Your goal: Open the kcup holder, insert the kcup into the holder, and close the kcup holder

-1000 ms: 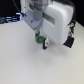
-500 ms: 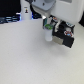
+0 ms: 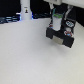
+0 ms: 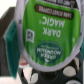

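Arm moved right to kcup holder; fingers clamp kcup, label legible only in wrist view.

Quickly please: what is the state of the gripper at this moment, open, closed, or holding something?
Gripper: closed on the pod with the green foil top, held above the black drawer box.

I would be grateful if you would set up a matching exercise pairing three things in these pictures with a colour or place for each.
Things:
1. kcup
2. kcup holder
3. white robot arm base

Descriptions:
A. stands at the back, toward the exterior view's left
B. green foil top with printed lettering
C. black and boxy, on the pale table

Pairs: 1-B, 2-C, 3-A
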Tool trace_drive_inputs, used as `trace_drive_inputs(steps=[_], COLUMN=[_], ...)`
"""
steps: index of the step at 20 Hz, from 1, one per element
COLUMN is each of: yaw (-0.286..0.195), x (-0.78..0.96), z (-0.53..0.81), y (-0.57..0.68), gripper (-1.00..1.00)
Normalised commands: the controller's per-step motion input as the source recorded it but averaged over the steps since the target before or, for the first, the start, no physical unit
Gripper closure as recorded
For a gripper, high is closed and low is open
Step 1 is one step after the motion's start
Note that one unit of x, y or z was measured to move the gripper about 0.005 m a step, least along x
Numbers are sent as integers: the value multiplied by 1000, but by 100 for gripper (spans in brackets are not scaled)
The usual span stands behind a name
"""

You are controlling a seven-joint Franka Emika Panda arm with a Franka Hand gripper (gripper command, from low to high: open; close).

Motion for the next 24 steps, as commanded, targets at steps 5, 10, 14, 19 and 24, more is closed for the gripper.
trace_drive_inputs(steps=[5, 10, 14, 19, 24], yaw=[87, 100, 107, 120, 100], x=[-356, -452, -515, -520, -358], z=[38, -37, -112, -206, -303], y=[471, 427, 361, 239, 55], gripper=[100, 100, 100, 100, 100])
